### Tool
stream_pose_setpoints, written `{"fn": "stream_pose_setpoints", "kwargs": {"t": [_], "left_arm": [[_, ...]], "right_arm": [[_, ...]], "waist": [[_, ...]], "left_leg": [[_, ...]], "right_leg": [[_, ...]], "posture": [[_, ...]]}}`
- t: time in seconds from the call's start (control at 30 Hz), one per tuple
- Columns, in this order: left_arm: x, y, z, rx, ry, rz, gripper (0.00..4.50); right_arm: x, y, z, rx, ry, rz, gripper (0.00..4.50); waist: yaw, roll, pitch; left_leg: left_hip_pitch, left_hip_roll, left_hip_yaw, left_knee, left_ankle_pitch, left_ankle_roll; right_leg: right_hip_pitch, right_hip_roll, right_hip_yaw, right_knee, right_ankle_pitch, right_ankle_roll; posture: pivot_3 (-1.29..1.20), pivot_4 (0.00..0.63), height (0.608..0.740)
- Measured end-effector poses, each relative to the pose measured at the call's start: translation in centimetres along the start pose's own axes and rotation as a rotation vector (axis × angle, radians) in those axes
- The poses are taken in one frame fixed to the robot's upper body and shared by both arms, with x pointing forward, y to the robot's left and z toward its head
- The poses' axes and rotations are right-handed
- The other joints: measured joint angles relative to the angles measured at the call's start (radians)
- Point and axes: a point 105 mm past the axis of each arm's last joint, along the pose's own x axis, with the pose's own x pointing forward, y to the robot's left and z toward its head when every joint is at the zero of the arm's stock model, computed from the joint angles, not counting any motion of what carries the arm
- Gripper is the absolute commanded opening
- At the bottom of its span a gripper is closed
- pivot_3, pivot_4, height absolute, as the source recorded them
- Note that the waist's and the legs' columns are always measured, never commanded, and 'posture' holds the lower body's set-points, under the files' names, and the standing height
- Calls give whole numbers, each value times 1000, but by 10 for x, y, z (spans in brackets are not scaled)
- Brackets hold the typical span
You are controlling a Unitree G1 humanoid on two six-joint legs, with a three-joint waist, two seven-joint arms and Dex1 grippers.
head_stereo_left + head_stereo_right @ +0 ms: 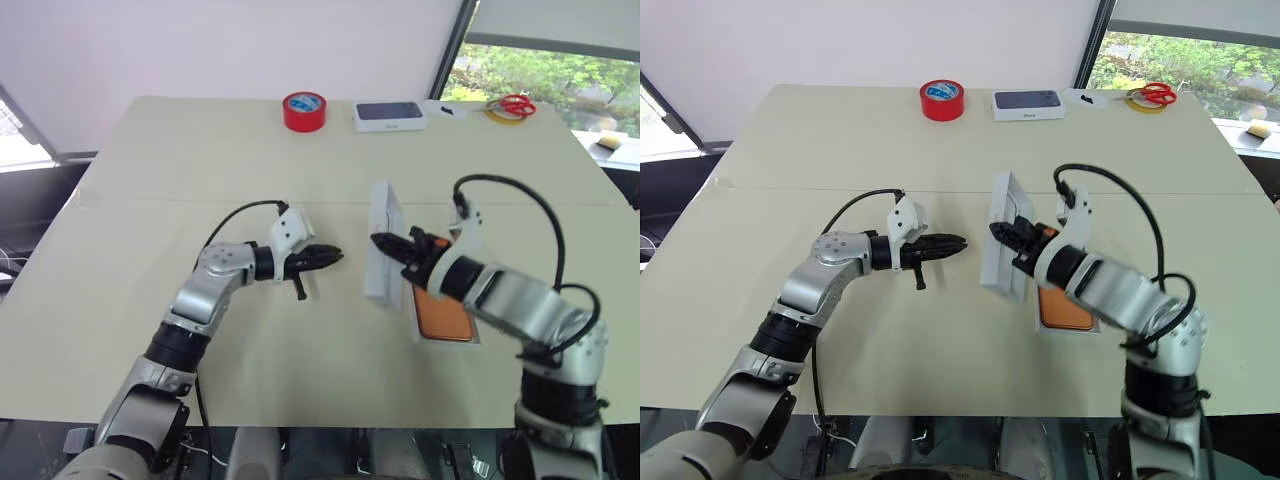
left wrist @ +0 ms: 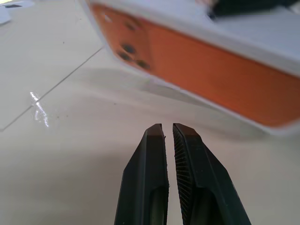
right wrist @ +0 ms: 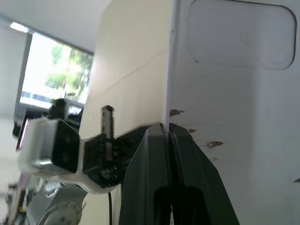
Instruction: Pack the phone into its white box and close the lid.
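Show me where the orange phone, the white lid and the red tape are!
phone (image 1: 443, 315): left eye view, on its orange back.
lid (image 1: 381, 240): left eye view, on its raised white edge.
red tape (image 1: 304, 111): left eye view, on the roll's outer side.

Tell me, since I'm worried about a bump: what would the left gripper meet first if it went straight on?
Probably the lid, held tilted on edge by the right gripper; the phone lies just behind.

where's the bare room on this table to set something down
Free: the wide left side of the table, beyond the left gripper, and the band between the grippers and the red tape. Crowded: the middle right, where the right gripper holds the lid upright beside the phone in its white box.
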Motion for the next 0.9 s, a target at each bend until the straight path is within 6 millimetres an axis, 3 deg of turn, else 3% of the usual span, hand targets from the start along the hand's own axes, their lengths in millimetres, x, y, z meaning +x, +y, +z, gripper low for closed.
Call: {"fn": "stream_pose_setpoints", "kwargs": {"t": [0.17, 0.2, 0.27, 0.4, 0.57, 0.73, 0.8, 0.9], "left_arm": [[16, -10, -1, 3, -5, -37, 396], [19, -13, 0, 5, -6, -46, 396], [28, -21, 0, 12, -3, -75, 396], [46, -36, 4, 12, -19, -123, 396], [64, -45, 16, 24, -50, -147, 396], [80, -57, 18, 24, -53, -167, 396], [85, -61, 18, 28, -46, -180, 396], [90, -66, 19, 32, -55, -192, 396]], "right_arm": [[-6, 1, -12, -4, 4, -26, 26], [-9, -8, -14, -8, 12, -56, 601], [-14, -16, -14, -31, 21, -82, 1331], [-18, -20, -9, -87, 26, -83, 3353], [-34, -29, 22, -296, 60, -126, 3353], [-73, -36, 84, -529, 32, -299, 3353], [-83, -44, 95, -581, 22, -366, 3353], [-90, -68, 95, -641, 60, -453, 2045]], "waist": [[3, 0, 0], [3, 0, 0], [2, 0, 0], [2, 0, 0], [3, 0, 0], [8, 0, 0], [6, -1, 0], [3, -1, 0]], "left_leg": [[0, 0, -1, 0, 0, 0], [0, 0, -1, 0, 0, 0], [0, 0, -1, 0, 0, 1], [0, 0, -2, 0, 0, 1], [1, 0, -1, 0, 0, 1], [0, -1, 0, 1, -1, 1], [1, 0, 0, 1, -1, 1], [1, 0, 0, 1, -1, 1]], "right_leg": [[0, 0, 0, 0, 0, 0], [1, 0, 0, 0, 0, 0], [1, 0, 0, 0, 0, 0], [0, 1, 0, 0, 0, 0], [0, 1, 1, 0, 0, 0], [2, 0, 0, -2, 0, 0], [2, 0, 0, -2, 0, 0], [1, 0, 0, -2, 0, 0]], "posture": [[0, 150, 730], [0, 150, 730], [0, 150, 730], [0, 150, 730], [0, 150, 730], [0, 150, 730], [0, 150, 730], [0, 150, 730]]}}
